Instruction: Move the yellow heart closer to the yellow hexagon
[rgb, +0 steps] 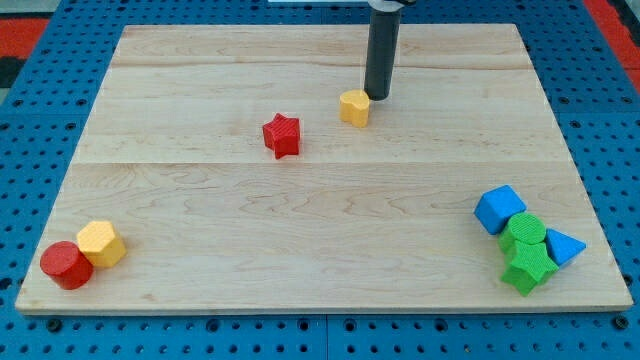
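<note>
The yellow heart (354, 106) lies on the wooden board, above the middle. My tip (377, 97) stands right beside it, on its upper right, touching or nearly touching it. The yellow hexagon (101, 243) sits far off near the board's bottom left corner, with a red cylinder (66, 265) pressed against its lower left side.
A red star (282, 135) lies left of the yellow heart, roughly between it and the hexagon. At the bottom right is a cluster: a blue cube (499, 209), a green cylinder (524, 232), a green star (528, 266) and a blue triangle (563, 246). The board's (320, 210) edges drop to a blue pegboard.
</note>
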